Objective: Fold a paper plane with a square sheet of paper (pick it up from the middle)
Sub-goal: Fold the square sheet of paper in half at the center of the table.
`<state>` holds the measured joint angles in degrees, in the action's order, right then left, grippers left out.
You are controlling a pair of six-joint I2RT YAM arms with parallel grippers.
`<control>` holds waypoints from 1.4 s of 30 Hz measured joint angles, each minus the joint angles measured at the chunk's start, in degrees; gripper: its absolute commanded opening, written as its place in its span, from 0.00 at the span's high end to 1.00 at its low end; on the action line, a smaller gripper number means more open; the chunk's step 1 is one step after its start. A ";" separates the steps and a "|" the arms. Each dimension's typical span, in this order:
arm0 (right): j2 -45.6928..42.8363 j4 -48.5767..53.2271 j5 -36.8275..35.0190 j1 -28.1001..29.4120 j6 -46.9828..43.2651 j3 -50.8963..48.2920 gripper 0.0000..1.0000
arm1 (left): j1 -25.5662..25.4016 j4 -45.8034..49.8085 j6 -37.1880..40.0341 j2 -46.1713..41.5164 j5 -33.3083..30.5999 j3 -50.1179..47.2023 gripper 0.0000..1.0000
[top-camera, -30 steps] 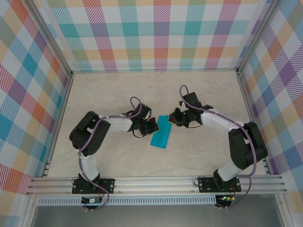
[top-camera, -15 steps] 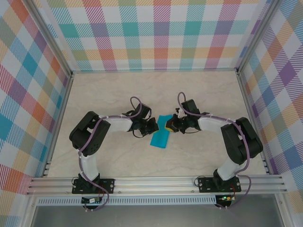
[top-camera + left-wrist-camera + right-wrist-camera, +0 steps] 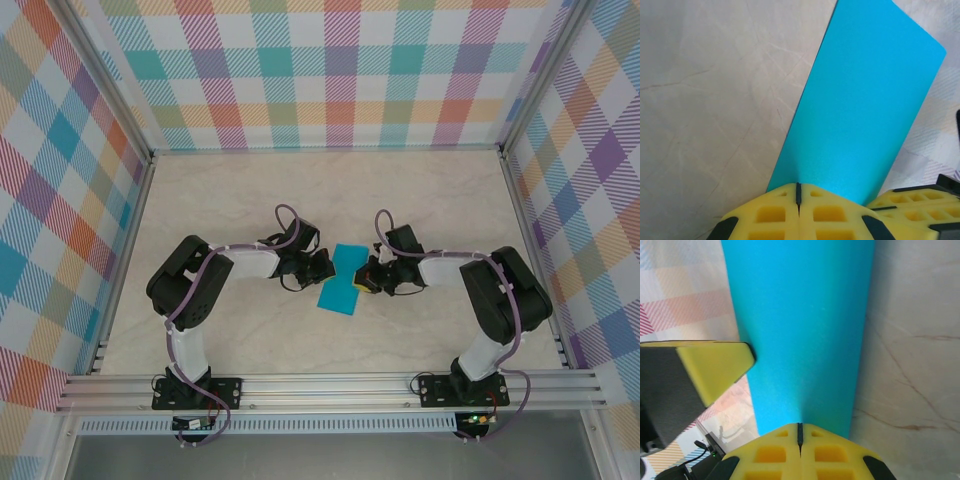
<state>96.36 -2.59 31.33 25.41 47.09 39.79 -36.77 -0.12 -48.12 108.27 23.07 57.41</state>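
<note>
Black-white arms, purple cables, yellow fingers

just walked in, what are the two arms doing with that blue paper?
Paper-plane folding, partway through. Both arms meet near the middle of the table at the square sheet of paper, which now looks like a narrow teal rectangle with no pointed nose yet. The left claw is shut on the sheet's edge. The right claw, coming from the opposite side, is shut too, but is sliding along the other edge to press the fold.
</note>
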 measured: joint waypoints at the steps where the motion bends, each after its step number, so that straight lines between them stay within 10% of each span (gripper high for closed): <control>1: 0.24 -0.85 0.00 -0.11 -0.02 -0.70 1.00 | 0.00 0.00 0.00 0.00 0.00 0.00 1.00; 42: -4.33 -6.14 3.96 -0.02 -2.80 -8.15 1.00 | 0.00 -0.02 0.92 0.00 0.02 0.00 1.00</control>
<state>92.03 -8.73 35.29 25.39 44.29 31.64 -36.77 -0.14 -47.20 108.27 23.09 57.41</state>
